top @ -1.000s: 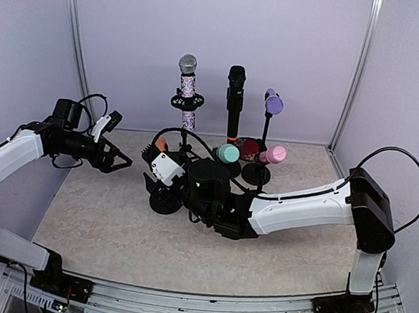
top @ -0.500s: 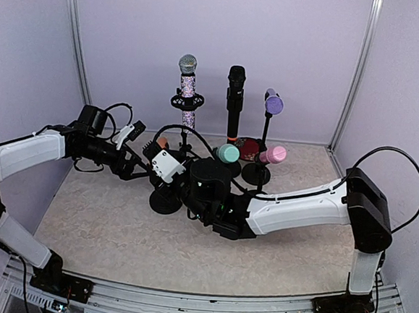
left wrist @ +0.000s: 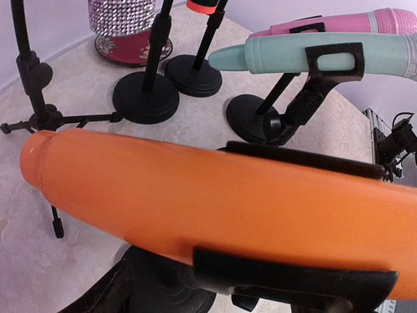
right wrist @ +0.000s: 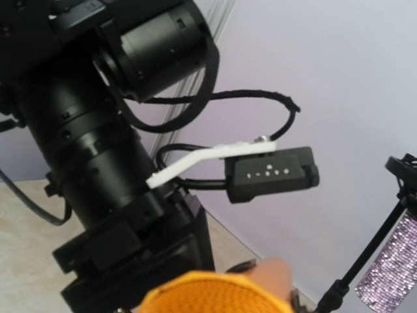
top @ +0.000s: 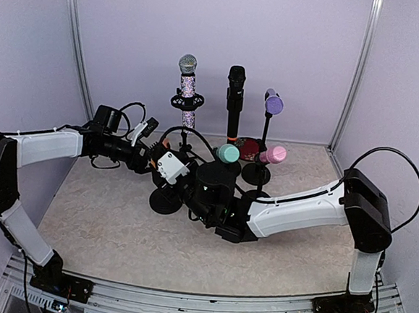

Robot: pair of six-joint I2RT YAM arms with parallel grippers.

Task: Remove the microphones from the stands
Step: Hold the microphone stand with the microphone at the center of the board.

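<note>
The orange microphone [left wrist: 98,176] lies across a clip on its black stand [top: 166,200] at the front left of the group. It fills the left wrist view, with its tail end to the left. The two black sides of the clip hold it from above and below, and my right gripper [left wrist: 212,202] is shut on it. Its mesh head [right wrist: 215,297] shows at the bottom of the right wrist view. My left gripper [top: 147,160] is right against the microphone's tail [top: 162,145]. Its fingers are hidden, so their state is unclear.
Behind stand a glitter microphone [top: 188,89] on a tripod, a black one [top: 234,100] and a purple one [top: 273,103]. Teal [top: 228,153] and pink [top: 273,155] microphones lie in clips just beyond the orange one. Walls close in on both sides.
My left arm has swung right from the left wall until its gripper reached the orange microphone's tail. The right arm has barely moved.
</note>
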